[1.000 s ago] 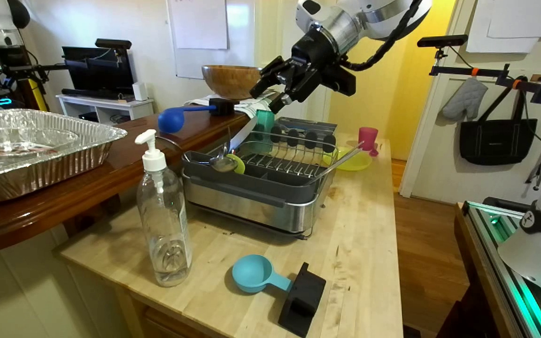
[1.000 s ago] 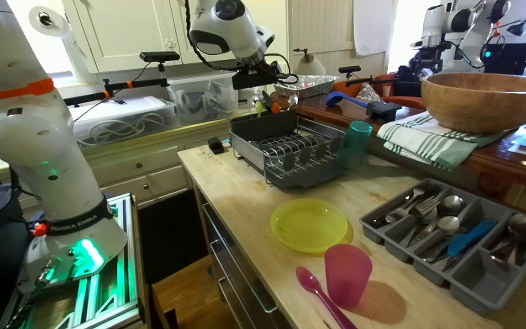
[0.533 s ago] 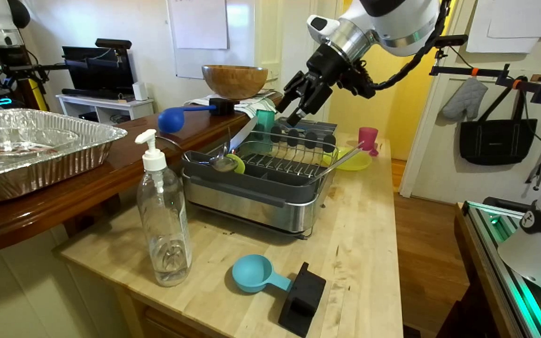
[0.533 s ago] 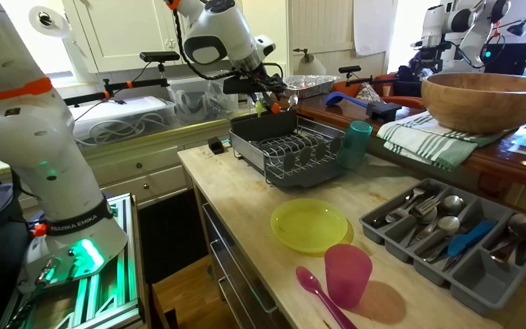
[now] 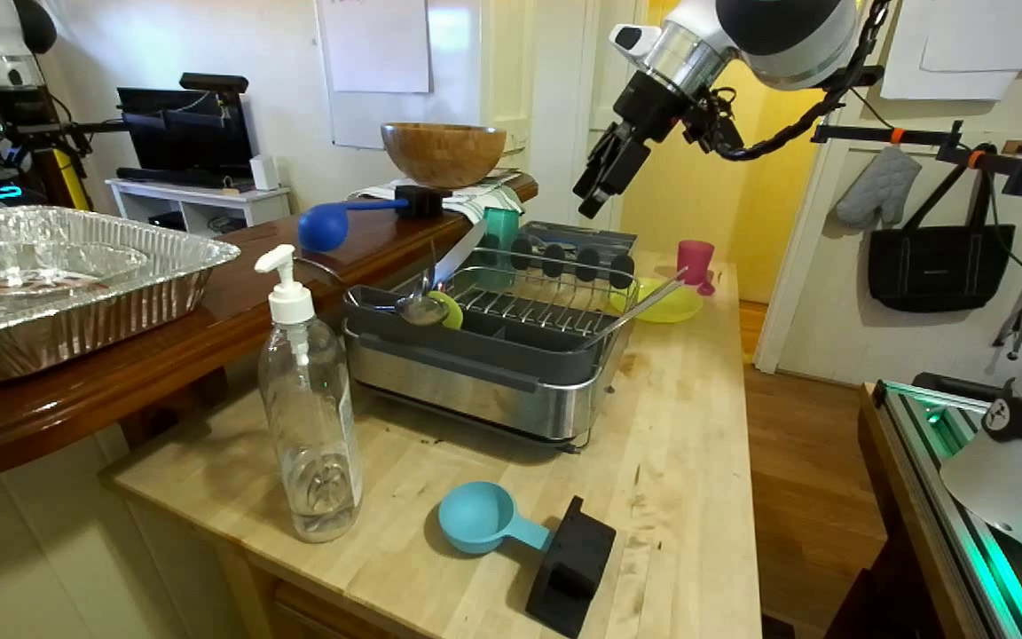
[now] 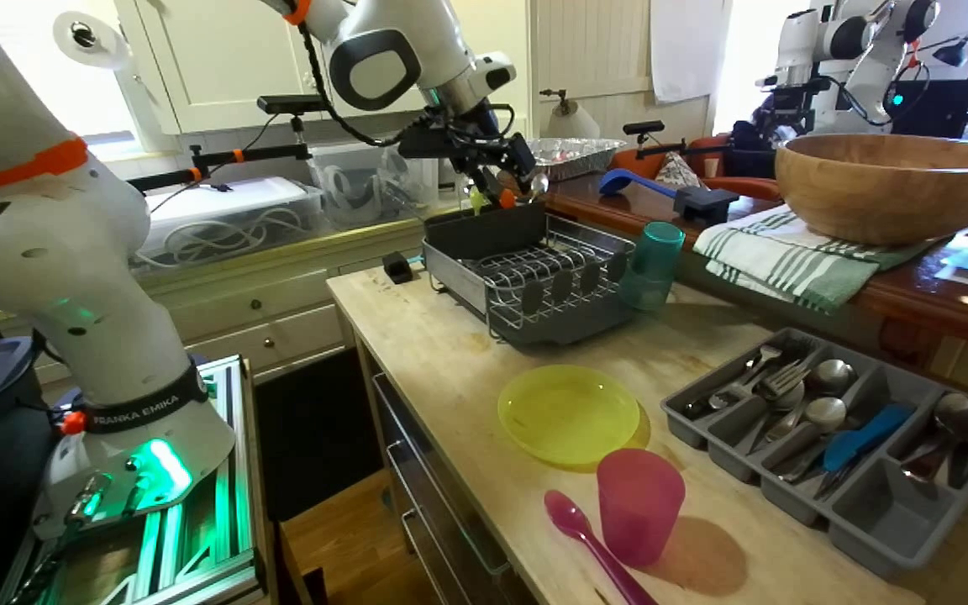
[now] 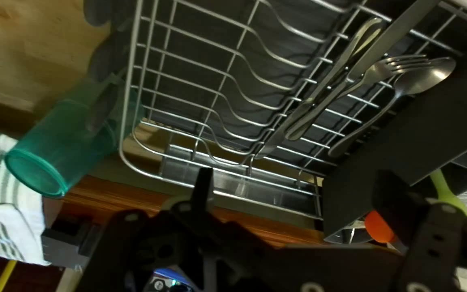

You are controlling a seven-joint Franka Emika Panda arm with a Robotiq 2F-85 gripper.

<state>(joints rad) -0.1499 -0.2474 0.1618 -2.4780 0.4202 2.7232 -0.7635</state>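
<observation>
My gripper (image 5: 588, 199) hangs in the air above the dish rack (image 5: 462, 373), tilted downward. In the wrist view its two black fingers stand wide apart, open, with nothing between them. Below them show the wire rack's bars (image 7: 217, 73); a knife (image 7: 393, 34), a fork (image 7: 383, 69) and a spoon (image 7: 424, 77) lie on the wires. A teal cup (image 7: 63, 138) stands upright at the rack's edge. Past the dark cutlery holder (image 7: 399, 134) an orange tip (image 7: 379, 227) and a lime-green handle (image 7: 444, 188) show, partly hidden by the right finger.
On the counter stand a yellow plate (image 6: 568, 416), a pink cup (image 6: 639, 508), a pink spoon (image 6: 593, 538) and a grey cutlery tray (image 6: 879, 504). A pump bottle (image 5: 311, 435) and a blue scoop (image 5: 480, 516) are nearer. The raised ledge bears a wooden bowl (image 6: 896, 189) and foil tray (image 5: 156, 293).
In an exterior view my gripper has swung to the right and now points more steeply down. The things on the counter and in the rack stay put.
</observation>
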